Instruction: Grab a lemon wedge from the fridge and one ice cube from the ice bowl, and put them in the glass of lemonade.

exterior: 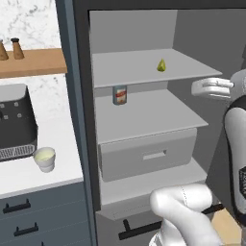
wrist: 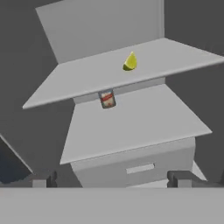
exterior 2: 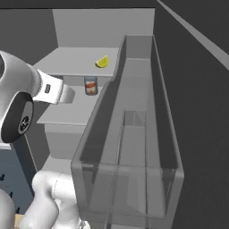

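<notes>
With the gripper [wrist: 111,179] fully opened and empty in front of the fridge [exterior: 192,33], the lemon wedge [exterior: 162,65] on the upper shelf [exterior: 129,72] could be pushed backward if approached too low.

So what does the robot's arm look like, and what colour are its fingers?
The arm is smooth, glossy white, built from fat rounded segments with dark grey joints. One dark joint has a small white marking. The hand is white and blocky. Its two fingertips are small, dark grey and squarish.
</notes>
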